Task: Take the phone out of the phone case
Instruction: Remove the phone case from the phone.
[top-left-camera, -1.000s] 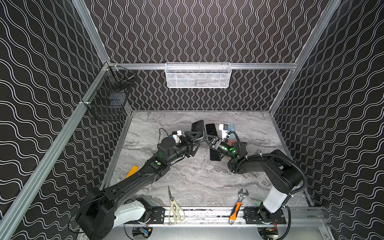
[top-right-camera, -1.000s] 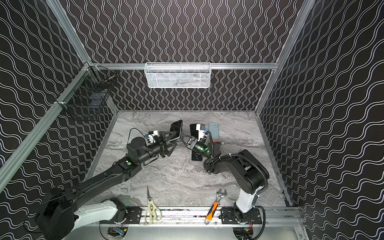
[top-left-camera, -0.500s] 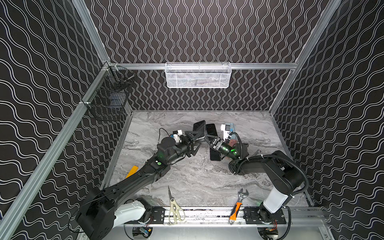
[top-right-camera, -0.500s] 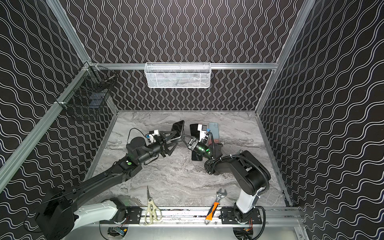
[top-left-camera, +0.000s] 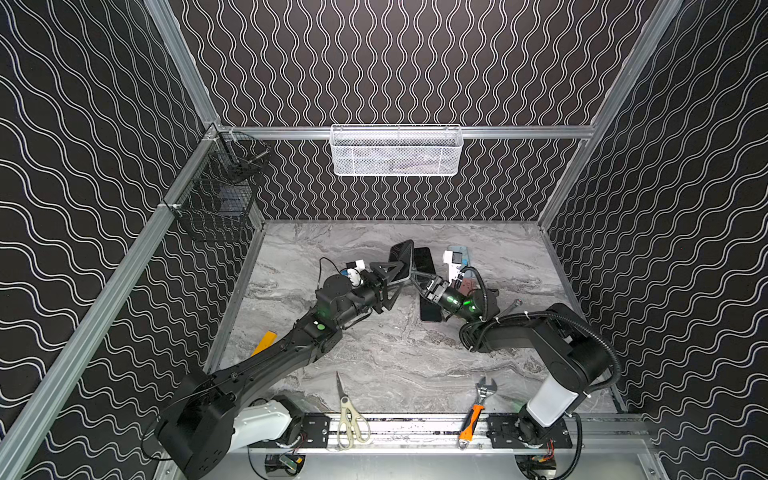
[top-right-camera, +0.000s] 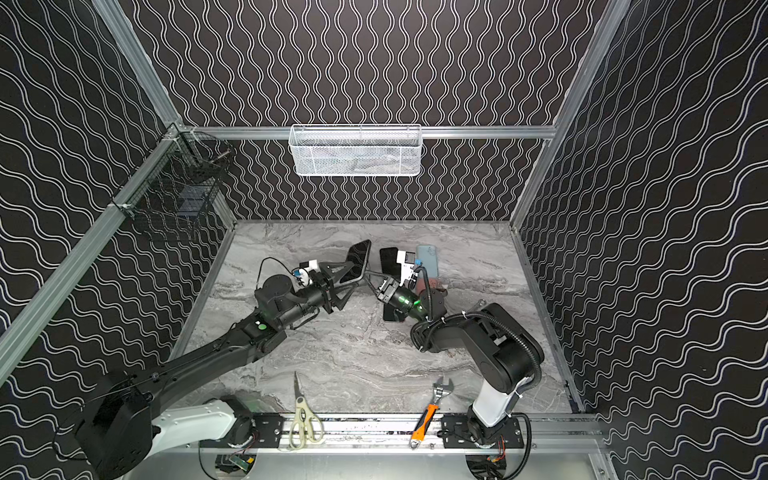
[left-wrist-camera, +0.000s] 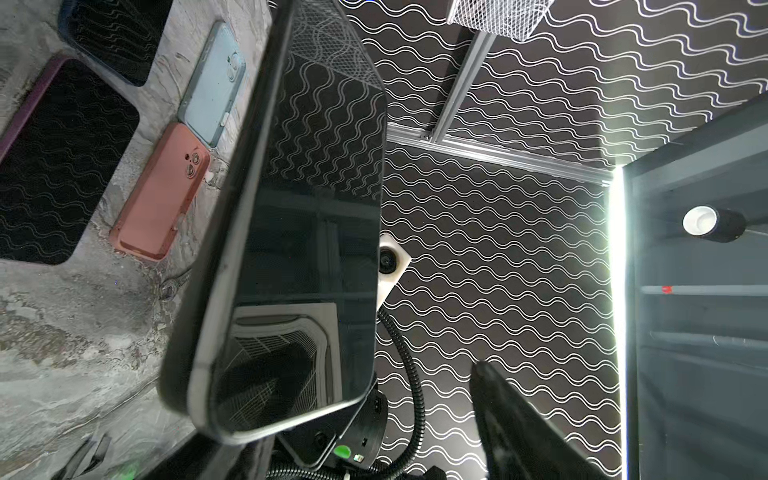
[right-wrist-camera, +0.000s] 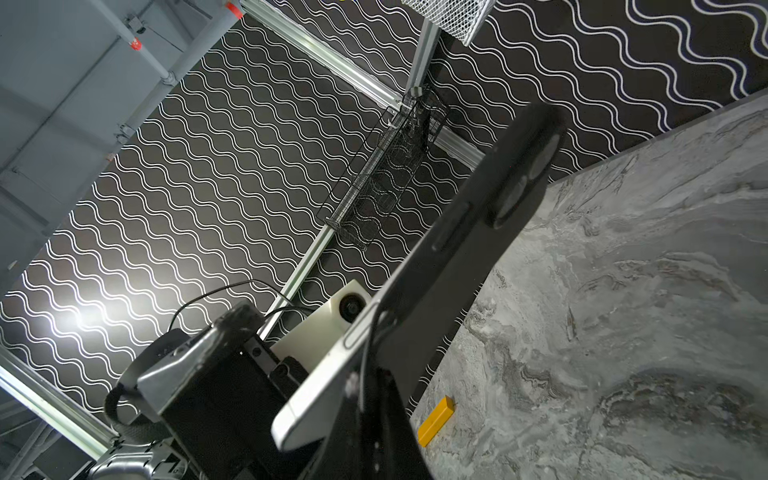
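right gripper (top-left-camera: 412, 275) is pinched tight on the lower edge of the phone case (right-wrist-camera: 457, 270), holding the phone (left-wrist-camera: 299, 249) tilted above the table (top-left-camera: 374, 353), one silver corner bared; left gripper (top-left-camera: 400, 277) straddles it, jaws apart.

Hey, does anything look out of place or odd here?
The phone sits askew in its black case: one silver corner sticks out bare while the rest is covered. Also, scissors and a wrench lie partly over the front rail.

Scissors (top-left-camera: 351, 419) and an orange-handled wrench (top-left-camera: 478, 409) are lying up front (well apart); a white mesh basket (top-left-camera: 397, 151) is hanging behind.
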